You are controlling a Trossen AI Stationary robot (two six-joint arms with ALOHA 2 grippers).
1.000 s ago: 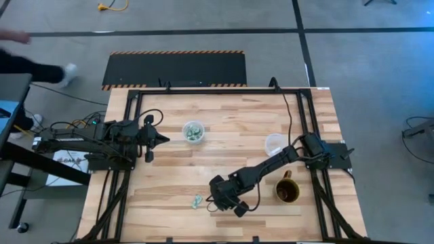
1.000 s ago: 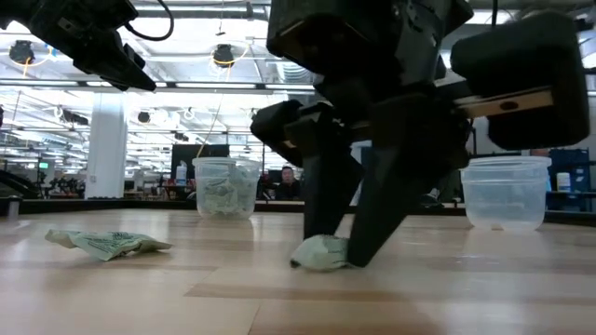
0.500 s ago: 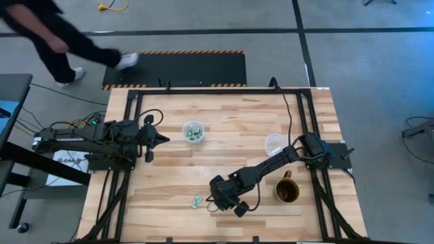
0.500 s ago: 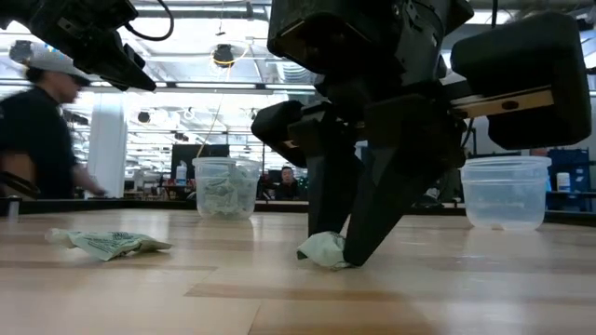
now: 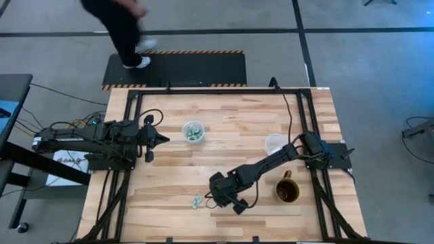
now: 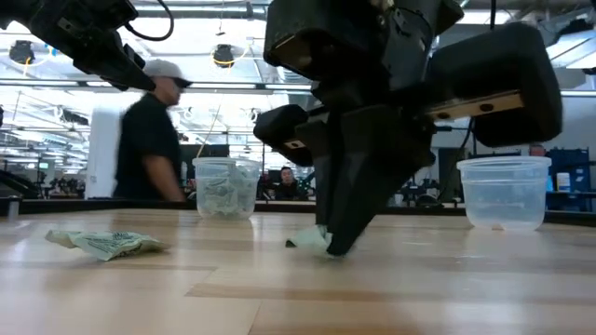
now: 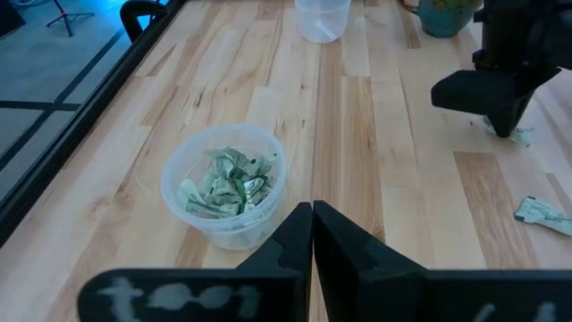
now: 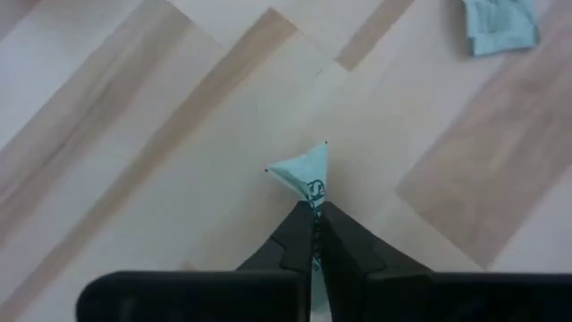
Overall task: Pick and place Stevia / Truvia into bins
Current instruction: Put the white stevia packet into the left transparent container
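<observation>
right gripper point(image 8: 315, 217) clamped on Stevia sachet point(image 8: 302, 173) at tabletop | left gripper point(image 7: 312, 217) closed, empty, near filled bin point(image 7: 223, 186)

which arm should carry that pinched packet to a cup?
Right. Its end effector is already shut on the packet at the table. The left end effector waits shut beside the filled cup.

A pale wooden desk point(image 5: 224, 156) is set on grey flooring, where a black mat point(image 5: 183, 69) edged in hazard stripes is crossed by a person point(image 6: 149, 130); ceiling lamps point(image 6: 223, 56) are seen beyond.
</observation>
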